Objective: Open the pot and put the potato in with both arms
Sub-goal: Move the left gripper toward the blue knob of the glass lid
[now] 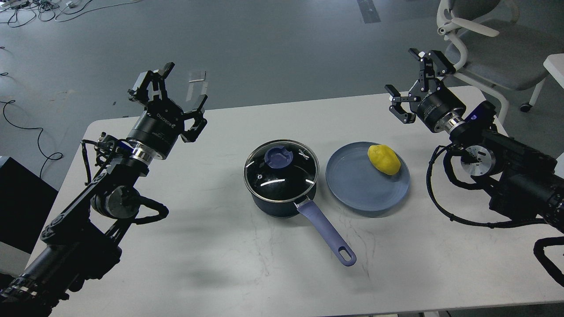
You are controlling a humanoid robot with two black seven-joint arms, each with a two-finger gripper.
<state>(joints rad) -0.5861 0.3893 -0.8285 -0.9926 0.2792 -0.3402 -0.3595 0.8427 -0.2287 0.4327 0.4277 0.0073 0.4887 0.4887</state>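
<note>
A dark blue pot (282, 200) stands mid-table with a glass lid (282, 169) on it; the lid has a purple knob (280, 157). Its purple handle (327, 232) points toward the front right. A yellow potato (384, 159) lies on the far right part of a blue plate (361, 189) just right of the pot. My left gripper (178, 92) is open and empty, raised over the table's far left, well left of the pot. My right gripper (410, 81) is open and empty, raised beyond the plate at the far right.
The white table (211, 246) ends close behind both grippers. A grey office chair (489, 48) stands past the far right corner. Cables (26, 127) lie on the floor at left. A black box (17, 198) sits beside the table's left edge.
</note>
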